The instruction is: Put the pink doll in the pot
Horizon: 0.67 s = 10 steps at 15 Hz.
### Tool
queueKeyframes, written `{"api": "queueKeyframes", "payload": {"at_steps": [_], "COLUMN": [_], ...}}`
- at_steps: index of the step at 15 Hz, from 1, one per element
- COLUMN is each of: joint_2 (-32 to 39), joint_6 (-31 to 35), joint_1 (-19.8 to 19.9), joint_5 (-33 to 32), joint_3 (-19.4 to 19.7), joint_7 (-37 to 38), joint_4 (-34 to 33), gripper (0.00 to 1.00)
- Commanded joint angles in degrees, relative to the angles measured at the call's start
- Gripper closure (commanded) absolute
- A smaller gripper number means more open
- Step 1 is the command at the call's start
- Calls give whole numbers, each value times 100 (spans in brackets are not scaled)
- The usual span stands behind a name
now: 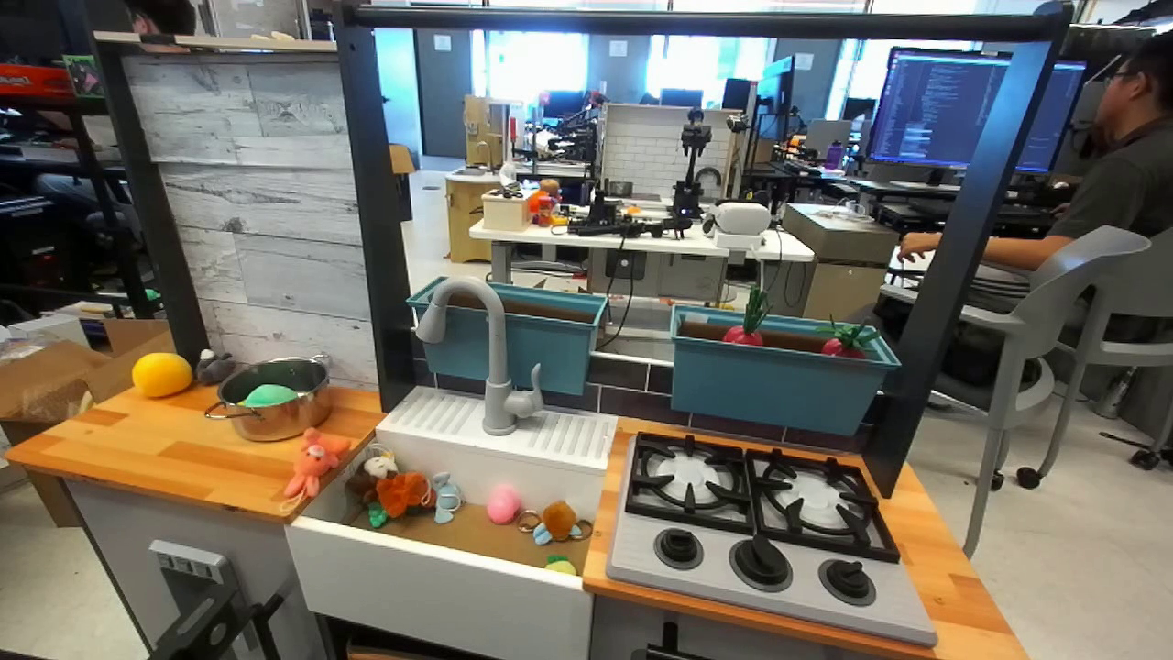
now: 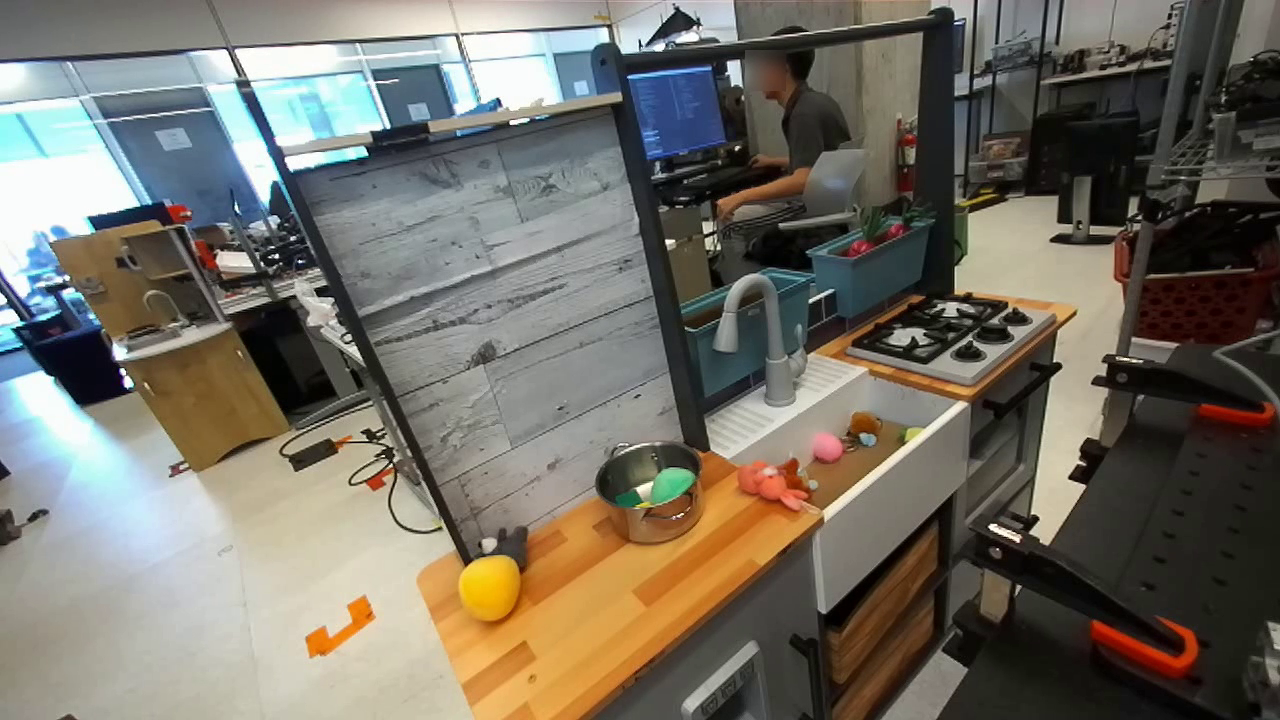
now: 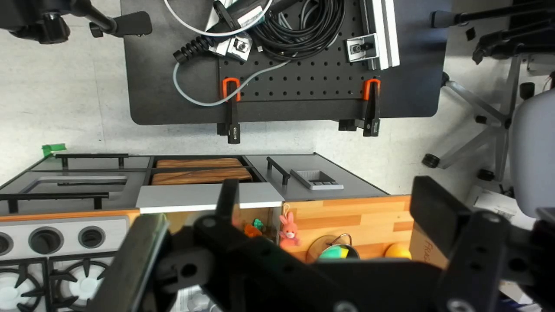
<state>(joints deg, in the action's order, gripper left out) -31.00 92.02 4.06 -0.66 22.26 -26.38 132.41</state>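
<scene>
Wrist view gives me the doll [image 3: 289,229] lying on the bench [image 3: 342,212], right at the edge of the sink [image 3: 208,197], ears toward the front; my jaws stand spread wide, well apart from the doll. In an exterior view I see the pot [image 1: 302,417] near the doll on the same bench, with a rounded green thing [image 1: 268,395] inside. Past the pot I make out a grey toy [image 1: 216,367] and a yellow ball [image 1: 162,375]. On the doll's other side, the sink holds an orange toy [image 1: 403,495] and a pink ball [image 1: 503,504], among others. The tap [image 1: 497,376] rises at the back of the sink, and beyond it sits the stove [image 1: 751,536].
</scene>
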Motion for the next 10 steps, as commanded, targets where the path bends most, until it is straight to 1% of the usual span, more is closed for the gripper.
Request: {"api": "queueKeyframes", "payload": {"at_steps": [1,5,7,10], "joint_2": [40,40,180,405], "joint_6": [-10,-10,49,781], "joint_1": [165,165,122,-64], "joint_5": [64,64,162,746], "joint_3": [-129,-129,-128,-36], "joint_7": [-72,-72,-41,-388], "joint_4": [-11,-12,-46,-33], "gripper": [0,0,0,0]}}
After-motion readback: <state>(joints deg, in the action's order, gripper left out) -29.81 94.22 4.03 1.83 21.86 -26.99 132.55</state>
